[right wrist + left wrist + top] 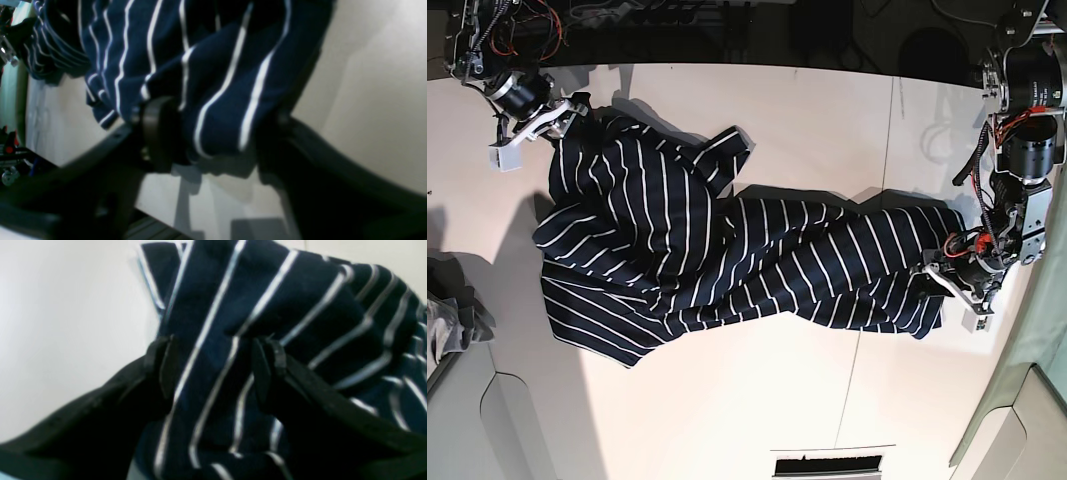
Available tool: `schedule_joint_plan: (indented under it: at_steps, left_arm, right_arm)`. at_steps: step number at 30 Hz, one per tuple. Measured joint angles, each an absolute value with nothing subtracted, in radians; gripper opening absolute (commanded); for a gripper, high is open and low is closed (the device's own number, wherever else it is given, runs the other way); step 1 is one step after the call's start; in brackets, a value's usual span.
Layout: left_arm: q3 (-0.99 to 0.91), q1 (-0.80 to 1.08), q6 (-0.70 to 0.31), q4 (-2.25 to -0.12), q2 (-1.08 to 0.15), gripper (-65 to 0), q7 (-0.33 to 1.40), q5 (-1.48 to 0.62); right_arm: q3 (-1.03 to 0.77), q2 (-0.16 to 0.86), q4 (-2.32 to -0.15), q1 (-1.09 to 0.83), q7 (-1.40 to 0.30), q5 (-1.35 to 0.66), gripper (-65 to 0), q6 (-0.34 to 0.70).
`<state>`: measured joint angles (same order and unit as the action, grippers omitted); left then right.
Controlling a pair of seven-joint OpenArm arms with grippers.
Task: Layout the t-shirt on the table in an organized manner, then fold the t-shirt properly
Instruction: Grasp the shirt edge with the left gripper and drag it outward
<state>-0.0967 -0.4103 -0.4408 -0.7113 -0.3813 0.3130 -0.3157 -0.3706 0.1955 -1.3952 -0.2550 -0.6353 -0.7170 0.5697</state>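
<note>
- Item: large dark navy short-sleeved fabric t-shirt with thin white stripes (717, 265). It lies stretched across the middle of the wide smooth white table (827, 110), one end near the far corner on the base view's left, the other near the edge on that view's right.
- Condition: bunched and twisted through its middle, with heavy creases. A loose flap juts toward the far edge near the centre. No clean outline of sleeves or hem shows.
- Right gripper (537, 120): at the shirt's end by the far left-hand corner of the base view. In the right wrist view its black fingers (156, 133) stand wide apart with a thick fold of striped cloth between them; whether they press it or merely straddle it, I cannot tell.
- Left gripper (962, 280): at the shirt's opposite end. In the left wrist view its jaws are spread, with a band of cloth lying between the pads (166, 363); again I cannot tell whether the cloth is clamped.
- Progress, as judged: the layout stage is under way and unfinished. The garment is pulled lengthwise but not flat.
- Remaining: untwisting the body, smoothing the creases, squaring sleeves and hem, then every fold.
</note>
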Motion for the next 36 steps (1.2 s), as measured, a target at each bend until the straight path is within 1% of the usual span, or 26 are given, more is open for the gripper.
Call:
schedule_joint_plan:
  at_steps: [2,5,7,10,12,14,15,18,22,25,27,31,36]
  left_arm:
    - [-0.097,-0.41,-0.424,-0.711,-0.371,-29.1,0.313,-0.307]
    - [-0.097,-0.408,-0.402,-0.711,-0.353,-39.3,0.311,-0.307]
    - [-0.097,-0.41,-0.4,-0.711,-0.346,-45.0,0.308,-0.305]
    - [-0.097,-0.41,-0.4,-0.711,-0.34,-48.5,0.304,-0.299]
    - [-0.097,-0.417,-0.4,-0.711,-0.335,-54.3,0.303,-0.271]
    - [-0.097,-0.435,-0.4,-0.711,-0.333,-62.4,0.31,-0.251]
    - [-0.097,-0.448,-0.4,-0.711,-0.333,-65.0,0.314,-0.249]
    - [-0.097,-0.486,-0.4,-0.711,-0.333,-65.0,0.337,-0.238]
    - [-0.097,-0.495,-0.4,-0.711,-0.333,-65.0,0.346,-0.236]
    - [-0.096,-0.496,-0.355,-0.711,-0.332,-65.0,0.351,-0.233]
    - [-0.096,-0.506,-0.344,-0.711,-0.333,-65.0,0.353,-0.222]
    - [-0.096,-0.542,-0.345,-0.711,-0.332,-65.0,0.36,-0.212]
    - [-0.096,-0.576,-0.351,-0.711,-0.332,-65.0,0.367,-0.202]
  right_arm:
    - [-0.371,0.191,-1.395,-0.255,-0.636,-0.713,-43.9,0.569]
    - [-0.371,0.191,-1.395,-0.255,-0.64,-0.706,-53.9,0.569]
    - [-0.371,0.191,-1.395,-0.257,-0.64,-0.701,-65.0,0.568]
    - [-0.371,0.191,-1.395,-0.257,-0.648,-0.701,-65.0,0.568]
    - [-0.371,0.191,-1.395,-0.257,-0.666,-0.702,-65.0,0.569]
    - [-0.375,0.191,-1.405,-0.258,-0.698,-0.702,-65.0,0.569]
    - [-0.384,0.192,-1.416,-0.261,-0.726,-0.7,-65.0,0.569]
    - [-0.425,0.192,-1.463,-0.278,-0.772,-0.727,-65.0,0.569]
    - [-0.484,0.224,-1.568,-0.344,-0.779,-0.787,-65.0,0.572]
    - [-0.532,0.262,-1.644,-0.389,-0.779,-0.786,-65.0,0.572]
    - [-0.563,0.287,-1.678,-0.411,-0.78,-0.792,-65.0,0.576]
    - [-0.63,0.327,-1.709,-0.44,-0.78,-0.826,-65.0,0.577]
    - [-0.71,0.332,-1.71,-0.443,-0.784,-0.84,-65.0,0.577]
